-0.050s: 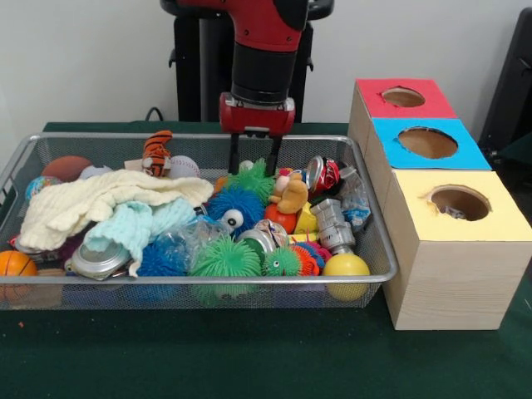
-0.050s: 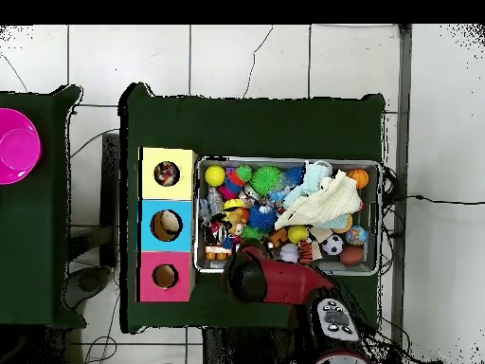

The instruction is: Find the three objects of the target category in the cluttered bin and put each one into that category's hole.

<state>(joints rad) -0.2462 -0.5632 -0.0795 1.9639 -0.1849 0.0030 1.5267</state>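
1. Filling the left of the front view, a silver wire-mesh bin (image 1: pixel 378 249) holds an orange basketball (image 1: pixel 15 264), a cream knitted cloth (image 1: pixel 100 199) and a striped orange tiger toy (image 1: pixel 155 153).
2. Mid-bin lie a green spiky rubber ball (image 1: pixel 224 259) and a blue furry one-eyed toy (image 1: pixel 235 208).
3. Above them hangs the red and black gripper (image 1: pixel 253 164), its two dark fingers fully parted, holding nothing.
4. Rightward stand three wooden boxes with holes: red-topped (image 1: pixel 374 100), blue-topped (image 1: pixel 395 150), yellow-topped (image 1: pixel 416 208).

Bin (image 1: pixel 378 249) left of box row (image 1: pixel 449 241) — end effector (image 1: pixel 253 158) over bin's rear part, seemingly.
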